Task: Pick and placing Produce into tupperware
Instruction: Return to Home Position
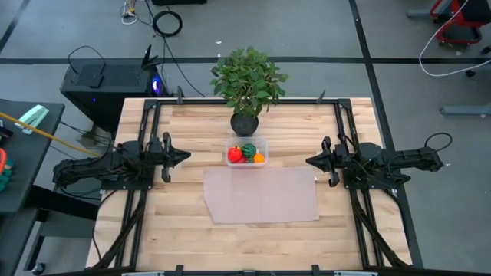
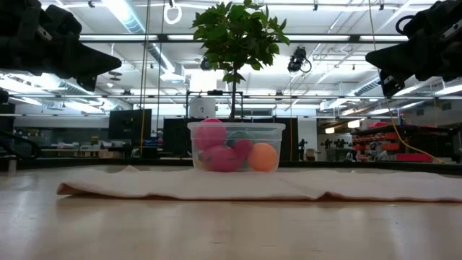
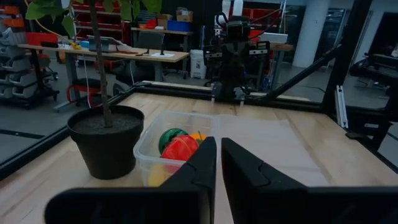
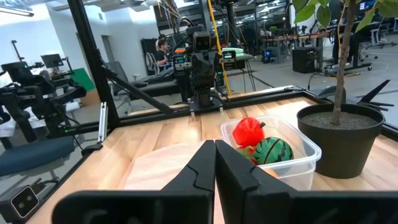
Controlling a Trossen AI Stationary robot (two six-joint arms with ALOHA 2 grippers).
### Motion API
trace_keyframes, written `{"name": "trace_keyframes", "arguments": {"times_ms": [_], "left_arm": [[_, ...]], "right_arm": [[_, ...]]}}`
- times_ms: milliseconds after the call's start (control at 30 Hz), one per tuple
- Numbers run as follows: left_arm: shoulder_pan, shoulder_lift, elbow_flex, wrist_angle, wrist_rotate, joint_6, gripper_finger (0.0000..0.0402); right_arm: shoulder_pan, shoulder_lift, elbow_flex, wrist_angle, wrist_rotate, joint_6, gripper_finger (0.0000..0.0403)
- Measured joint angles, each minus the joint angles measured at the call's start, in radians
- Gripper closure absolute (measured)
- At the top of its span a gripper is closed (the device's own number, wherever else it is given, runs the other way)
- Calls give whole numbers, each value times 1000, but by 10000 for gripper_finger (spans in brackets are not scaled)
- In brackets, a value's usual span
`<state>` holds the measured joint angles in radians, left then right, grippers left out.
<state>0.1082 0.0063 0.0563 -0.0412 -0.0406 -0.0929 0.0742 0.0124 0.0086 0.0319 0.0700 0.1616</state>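
Produce (image 1: 247, 153), red, green and orange pieces, sat inside the tupperware (image 1: 246, 140) mid-table (image 1: 184, 222), just behind the mat (image 1: 261, 195), with the plant pot (image 1: 245, 123) right behind it. Left gripper (image 1: 184, 156) hung well to its left, fingers nearly together and empty. Right gripper (image 1: 310, 161) hung well to its right, fingers closed and empty.
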Motion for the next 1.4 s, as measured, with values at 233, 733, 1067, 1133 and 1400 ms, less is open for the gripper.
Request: {"name": "trace_keyframes", "arguments": {"times_ms": [233,733,1067,1133,1400], "left_arm": [[0,0,0,0,0,0,378],[0,0,0,0,0,0,374],[0,0,0,0,0,0,369],[0,0,0,0,0,0,366],[0,0,0,0,0,0,375]], "right_arm": [[0,0,0,0,0,0,386],[0,0,0,0,0,0,386],[0,0,0,0,0,0,386],[0,0,0,0,0,0,386],[0,0,0,0,0,0,386]]}}
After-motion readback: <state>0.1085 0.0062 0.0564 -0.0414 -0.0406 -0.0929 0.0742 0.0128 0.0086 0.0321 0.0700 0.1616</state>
